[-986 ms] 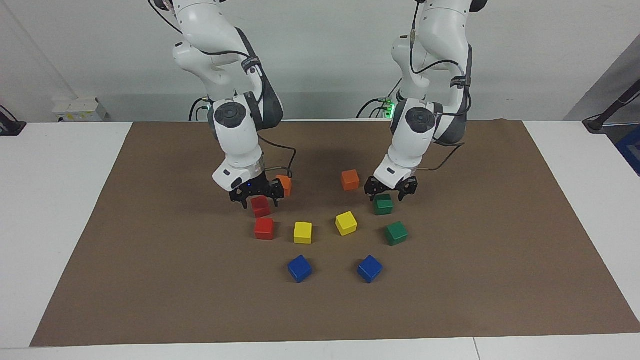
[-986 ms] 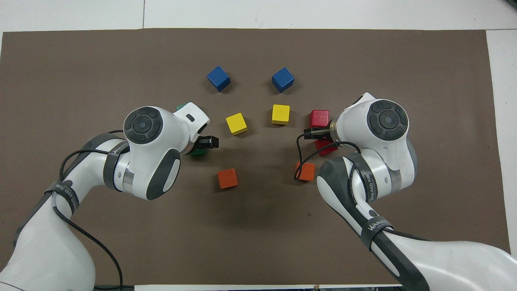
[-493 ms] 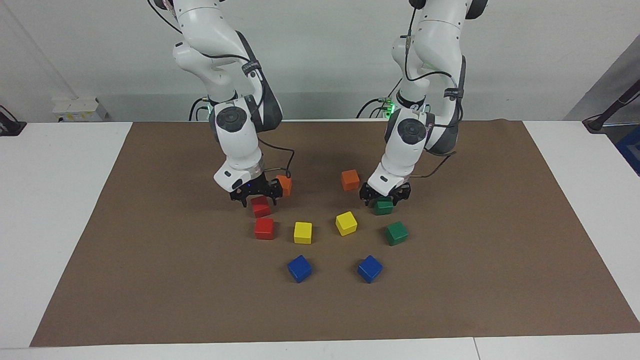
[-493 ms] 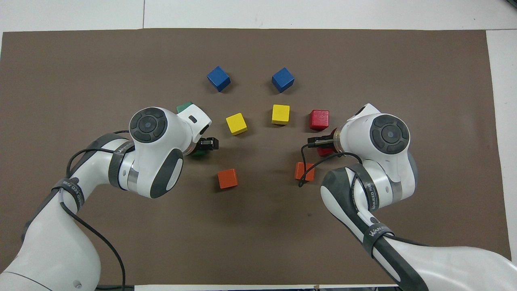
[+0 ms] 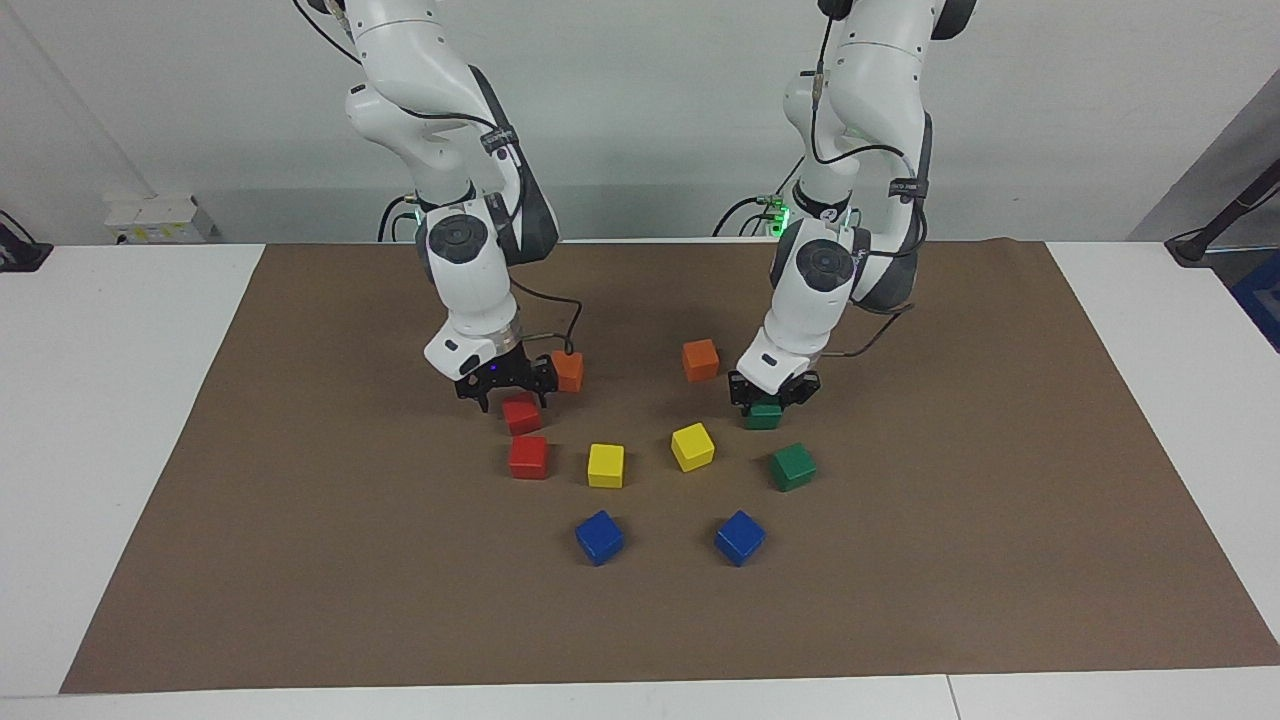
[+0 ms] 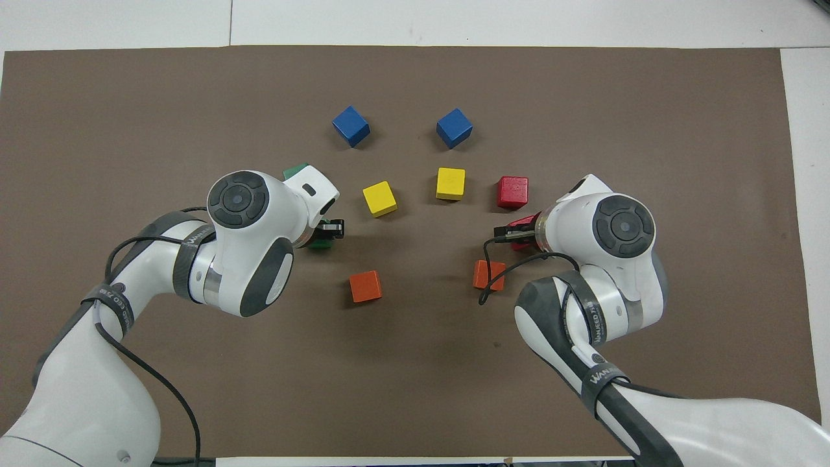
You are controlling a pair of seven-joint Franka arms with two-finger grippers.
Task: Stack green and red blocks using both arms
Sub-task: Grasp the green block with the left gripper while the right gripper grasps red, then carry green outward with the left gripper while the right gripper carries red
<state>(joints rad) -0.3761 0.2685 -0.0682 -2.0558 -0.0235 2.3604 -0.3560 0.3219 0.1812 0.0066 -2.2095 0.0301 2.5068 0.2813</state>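
Note:
My left gripper (image 5: pixel 765 403) (image 6: pixel 323 235) is down at the mat, shut on a green block (image 5: pixel 763 417) whose edge peeks out under the hand from overhead (image 6: pixel 318 245). A second green block (image 5: pixel 793 466) (image 6: pixel 295 172) rests farther from the robots. My right gripper (image 5: pixel 512 397) (image 6: pixel 519 233) hangs open just above a red block (image 5: pixel 522 416), its fingers spread to either side. That red block (image 6: pixel 521 224) is mostly covered by the wrist in the overhead view. Another red block (image 5: pixel 528 457) (image 6: pixel 512 192) lies just farther out.
Two orange blocks (image 5: pixel 568 370) (image 5: pixel 701 360) lie between the two grippers. Two yellow blocks (image 5: pixel 606 465) (image 5: pixel 693 446) and two blue blocks (image 5: pixel 599 537) (image 5: pixel 740 537) sit farther from the robots on the brown mat (image 5: pixel 300 500).
The left gripper came down over the green block and shut on it. The right arm drew in a little toward the robots, its gripper still open over the red block.

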